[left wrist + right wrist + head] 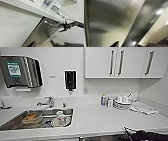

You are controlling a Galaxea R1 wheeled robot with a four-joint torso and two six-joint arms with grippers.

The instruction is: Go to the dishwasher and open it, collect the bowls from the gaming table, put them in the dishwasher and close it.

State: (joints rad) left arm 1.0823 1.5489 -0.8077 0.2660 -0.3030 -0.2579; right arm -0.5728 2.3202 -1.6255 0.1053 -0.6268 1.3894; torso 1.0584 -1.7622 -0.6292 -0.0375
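You've got the sink [37, 118] set in the counter [100, 119] at left, tap [48, 101] behind it (dishes inside). Bottles [106, 101] and stacked plates [122, 103] sit toward the back right, wall cabinets [122, 62] above. Dishwasher [42, 32] sits under the counter edge, right gripper [64, 26] at its handle [52, 25].

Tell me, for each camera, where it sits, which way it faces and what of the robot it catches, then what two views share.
Head view: high up, facing forward and down over the counter, sink and wall cabinets; a dark arm shows at the lower right.
Left wrist view: below the counter, angled up along the dishwasher; the right hand is at its handle.
Right wrist view: close against the steel door, looking along the handle bar.
Shared: both wrist views show the dishwasher's front and handle.
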